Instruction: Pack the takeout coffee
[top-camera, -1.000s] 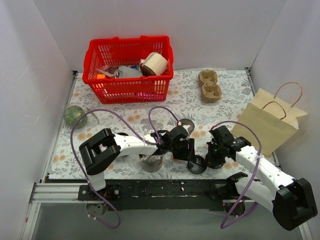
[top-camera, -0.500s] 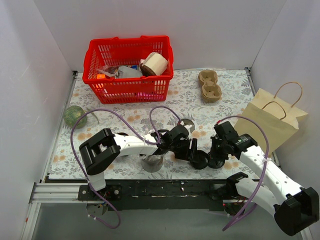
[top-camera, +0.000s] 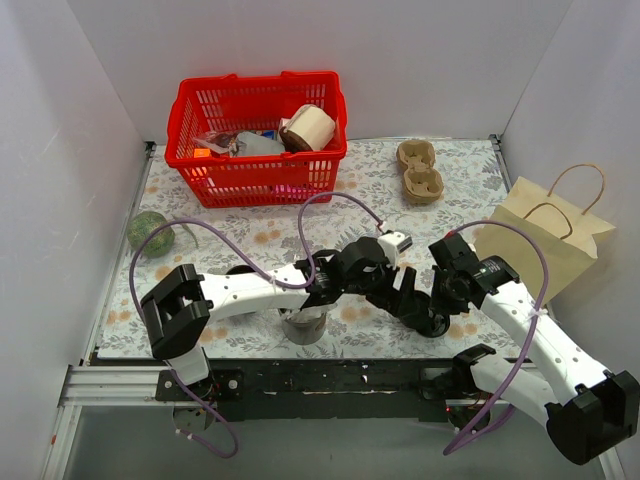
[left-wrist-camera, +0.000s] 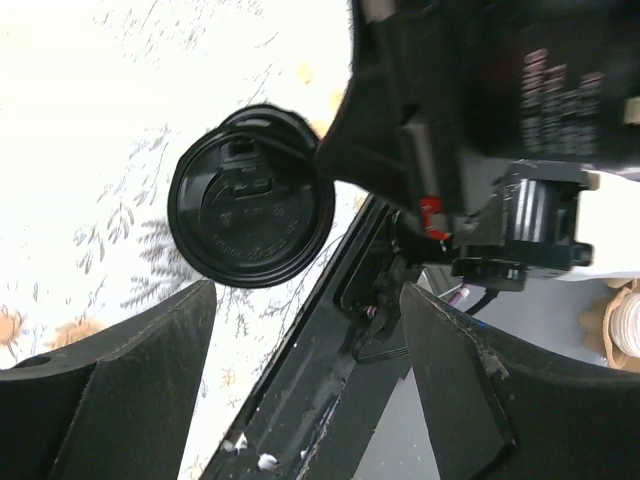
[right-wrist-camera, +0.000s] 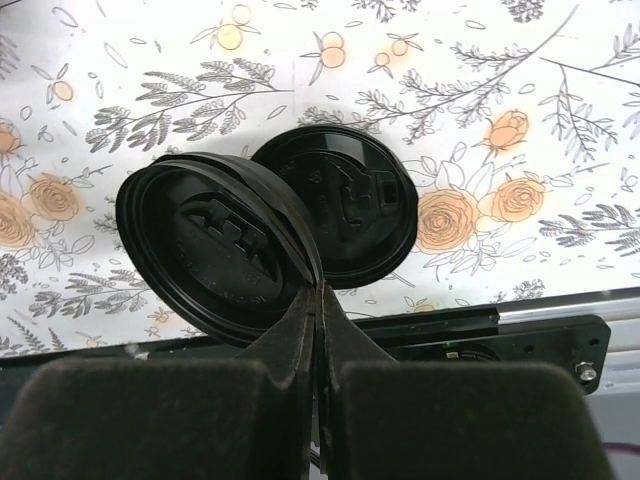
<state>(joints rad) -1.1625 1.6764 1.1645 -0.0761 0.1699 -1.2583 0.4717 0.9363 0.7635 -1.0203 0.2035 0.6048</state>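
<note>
No lidded takeout coffee is in view. My right gripper (right-wrist-camera: 318, 290) is shut on the rim of a black lid (right-wrist-camera: 215, 240), holding it tilted above the table's front edge. A second black lid (right-wrist-camera: 340, 205) lies flat on the floral mat just behind it. In the top view my right gripper (top-camera: 438, 312) and left gripper (top-camera: 408, 298) sit close together. The left gripper (left-wrist-camera: 305, 300) is open with nothing between its fingers, and a black lid (left-wrist-camera: 250, 200) shows just beyond them. An open cup without a lid (top-camera: 305, 326) stands under the left arm.
A brown paper bag (top-camera: 540, 245) lies at the right. A red basket (top-camera: 258, 140) with goods stands at the back, and a cardboard cup carrier (top-camera: 420, 170) lies to its right. A green ball (top-camera: 150, 232) rests at the left. The black front rail (top-camera: 330, 380) runs below the grippers.
Both grippers and the held lid have shifted right along the front edge. The left gripper's jaws have widened and stand off the lid.
</note>
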